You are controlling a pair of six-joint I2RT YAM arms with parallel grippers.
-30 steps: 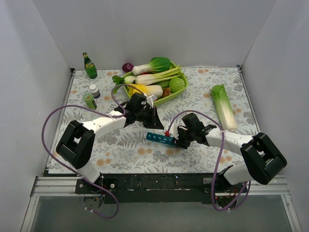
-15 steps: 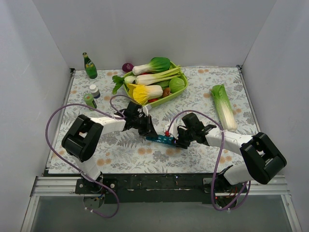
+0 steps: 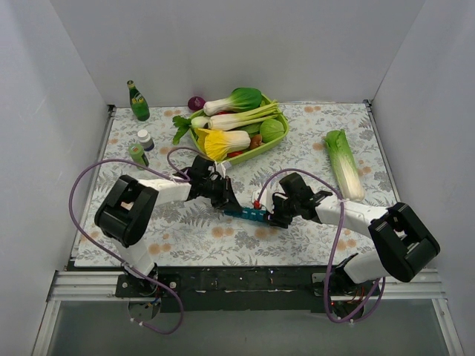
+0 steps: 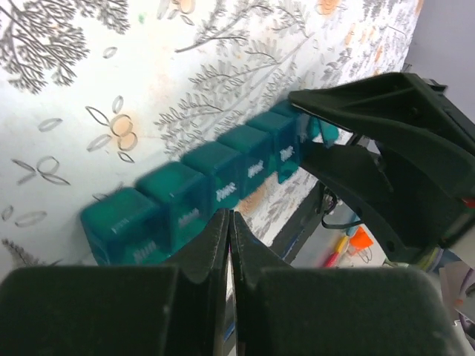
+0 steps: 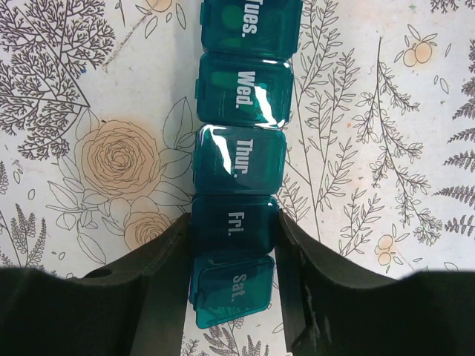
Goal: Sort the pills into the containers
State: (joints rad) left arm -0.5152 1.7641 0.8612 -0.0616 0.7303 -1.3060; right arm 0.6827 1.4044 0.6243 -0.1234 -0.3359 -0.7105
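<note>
The teal strip of containers [image 3: 248, 213] lies on the flowered cloth between the arms. In the right wrist view the containers [image 5: 239, 159] show closed lids marked Tues. to Sat.; the Sat. lid looks slightly ajar. My right gripper [image 5: 234, 222] is shut on the strip at the Fri. compartment, with one finger [image 5: 159, 267] on each side; it also shows in the top view [image 3: 276, 213]. My left gripper [image 3: 231, 205] is shut and empty, its tips [image 4: 230, 222] just above the strip's [image 4: 215, 185] other end. I see no pills.
A lime-green basket [image 3: 276, 141] of vegetables stands behind the arms. A green bottle [image 3: 137, 101] and two small bottles [image 3: 145, 139] are at the back left. A long cabbage [image 3: 344, 163] lies at the right. White walls close in three sides.
My left gripper has come down a little over the left end of the strip and has stayed closed. The right gripper has kept its hold on the strip.
</note>
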